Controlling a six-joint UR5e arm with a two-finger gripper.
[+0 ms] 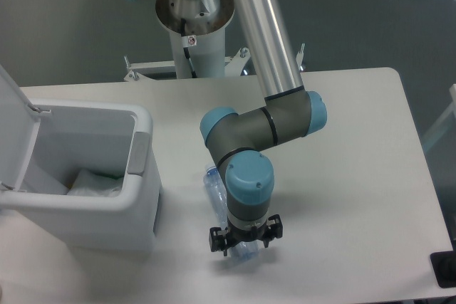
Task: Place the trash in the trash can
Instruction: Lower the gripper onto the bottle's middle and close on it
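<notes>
A: What is seen on the counter [356, 176]?

B: The bin [78, 176] is set at the left, with its lid [13, 129] swung up and back and the grey strip on its right rim. The arm [256, 126] is bent down over the middle of the counter, just right of the bin.

A: Is anything held inside the bin?

B: The bag [92, 183] is seen crumpled at the bottom.

A: And the bottle [217, 194]?

B: It is laid flat on the counter beside the bin, apart from its wall, with the cap end pointed away and the other end toward the near edge. Most of it is covered by the wrist, and the label is hidden.

A: How are the fingers [244, 237] placed?

B: They are lowered over the near end of the bottle, one to each side. They are merely spread around it, not closed on it.
</notes>
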